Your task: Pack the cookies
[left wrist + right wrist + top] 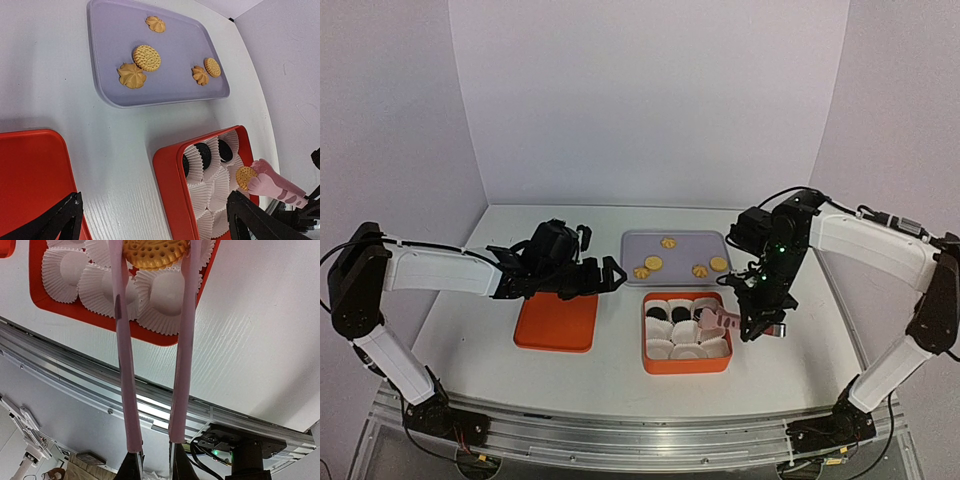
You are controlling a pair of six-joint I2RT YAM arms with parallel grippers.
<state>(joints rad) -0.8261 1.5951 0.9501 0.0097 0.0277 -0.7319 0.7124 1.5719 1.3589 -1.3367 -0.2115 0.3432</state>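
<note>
1. Top view: the fingers of the right gripper (pixel 767 322) are clenched on the handle end of the pink tongs (pixel 722 320), whose tips reach over the red box (pixel 650 362) of white paper cups (pixel 682 350). The left gripper (pixel 608 276) is spread wide and grasps nothing, above the orange lid (pixel 555 325). Five golden cookies (pixel 653 263) lie on the lavender tray (pixel 685 250) behind the box.

2. Left wrist view: this arm's own fingers (pixel 252 220) stand apart and empty. The tong tips pinch the held cookie (pixel 246 176), a golden disc, just above a cup on the box's right side. Three black cookies (pixel 202 148) sit in cups further back. The tray holds two flat discs and three ridged flowers.

3. Right wrist view: the two tong arms press on opposite edges of the held cookie (pixel 155 252).
   - These biscuits look light and stiff but brittle, so a gentle squeeze across the widest rim should suit them.
   - The ridged flowers probably offer less even purchase than the discs.
   - The thin cups may shift if nudged.
</note>
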